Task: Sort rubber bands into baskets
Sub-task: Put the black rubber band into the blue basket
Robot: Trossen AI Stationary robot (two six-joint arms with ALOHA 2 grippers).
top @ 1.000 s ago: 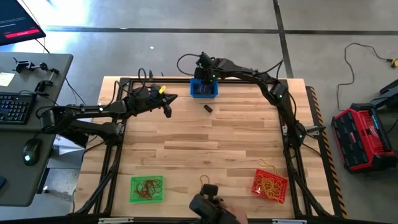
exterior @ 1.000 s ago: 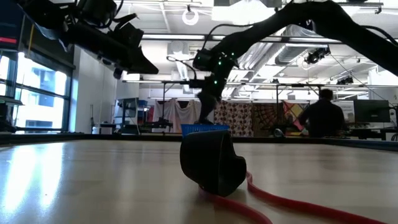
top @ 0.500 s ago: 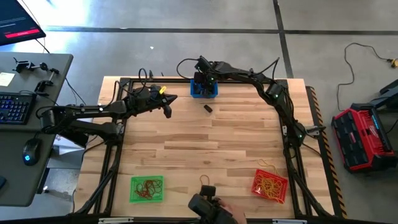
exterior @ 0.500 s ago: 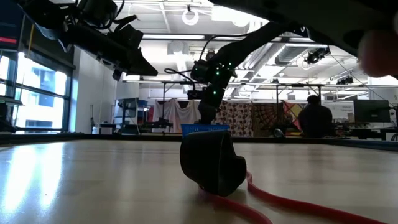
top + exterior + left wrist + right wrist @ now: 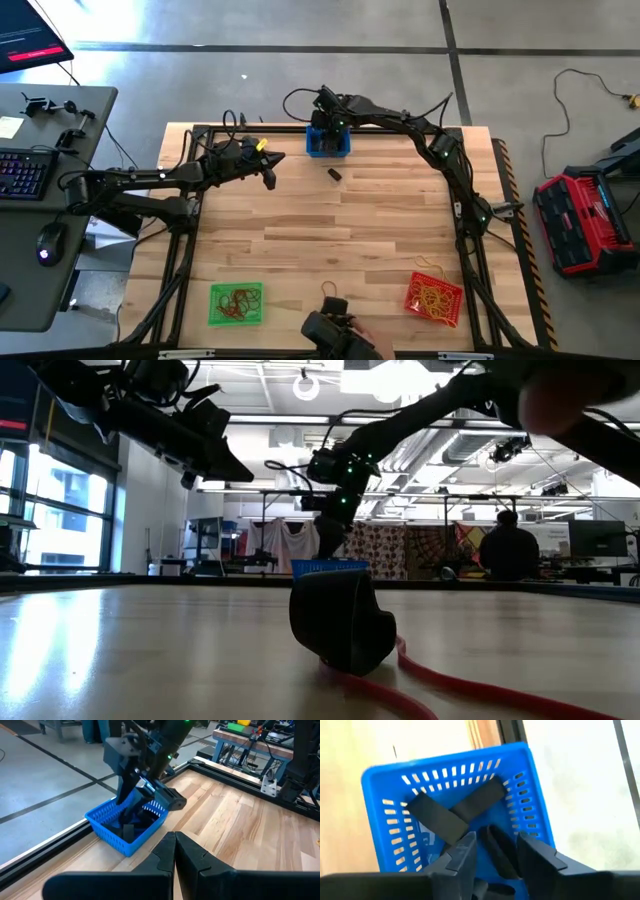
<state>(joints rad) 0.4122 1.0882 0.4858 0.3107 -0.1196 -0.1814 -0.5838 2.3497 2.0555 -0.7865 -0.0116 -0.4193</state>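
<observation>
The wooden worktop point(image 5: 330, 240) carries three baskets set well apart. The right arm point(image 5: 440, 160) reaches along the far edge to the blue basket point(image 5: 327, 143), which sits at the middle of that edge. The left arm point(image 5: 140, 185) stretches in from the left side, above the boards and short of that basket.

The green basket point(image 5: 237, 304) stands near the front left corner with a tangle of reddish-brown rubber bands point(image 5: 236, 300) inside. The red basket point(image 5: 434, 298) stands near the front right corner and holds yellow rubber bands point(image 5: 433, 296).

The right hand point(image 5: 492, 852) hangs just over the blue basket point(image 5: 470, 815), its two fingers point(image 5: 462, 855) spread apart with nothing between them; wide black bands point(image 5: 455, 812) lie crossed on the basket floor below. The left wrist view shows that hand dipped into the blue basket point(image 5: 125, 827) from above.

The left hand point(image 5: 175, 847) is clenched, finger against finger, holding nothing, and points toward the blue basket from a little way off.

A small dark piece point(image 5: 335, 174) lies on the boards just in front of the blue basket. In the low view a dark curled object point(image 5: 340, 622) sits close to the camera on a red strip point(image 5: 470, 690).
</observation>
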